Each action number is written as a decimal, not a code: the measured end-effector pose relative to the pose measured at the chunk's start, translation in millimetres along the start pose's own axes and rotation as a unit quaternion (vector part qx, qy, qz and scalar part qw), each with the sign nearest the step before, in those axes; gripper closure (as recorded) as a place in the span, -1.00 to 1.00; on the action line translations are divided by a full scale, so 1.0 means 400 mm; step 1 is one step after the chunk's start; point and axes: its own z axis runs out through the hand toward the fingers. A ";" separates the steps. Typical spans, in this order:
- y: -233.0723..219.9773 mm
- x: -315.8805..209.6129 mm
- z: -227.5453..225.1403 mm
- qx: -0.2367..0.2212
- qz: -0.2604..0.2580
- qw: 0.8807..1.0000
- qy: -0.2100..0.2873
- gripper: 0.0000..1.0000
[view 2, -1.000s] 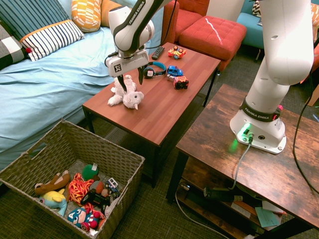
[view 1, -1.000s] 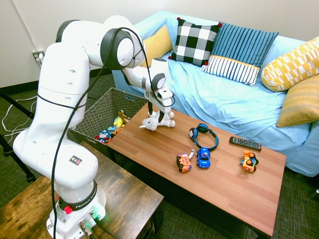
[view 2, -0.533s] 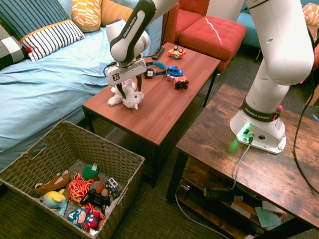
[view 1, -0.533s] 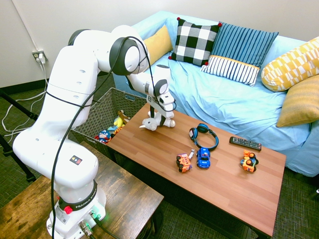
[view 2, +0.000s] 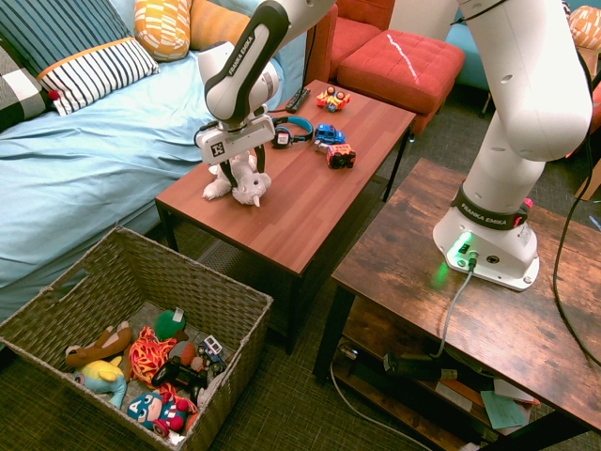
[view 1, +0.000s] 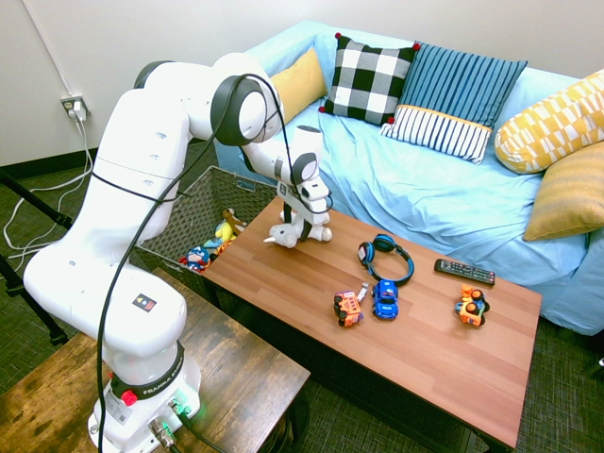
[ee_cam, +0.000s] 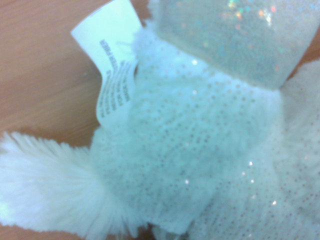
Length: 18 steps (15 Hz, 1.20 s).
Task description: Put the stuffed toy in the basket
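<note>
Now the claw (view 2: 240, 175) straddles the plush toy (view 2: 246, 182) lower.

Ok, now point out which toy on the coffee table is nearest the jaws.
The white plush toy, the only furry one there; the jaws are right around it, while the wheeled toys sit farther along the table.
</note>
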 end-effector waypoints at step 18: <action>-0.017 -0.077 -0.227 0.059 -0.110 0.992 -0.010 1.00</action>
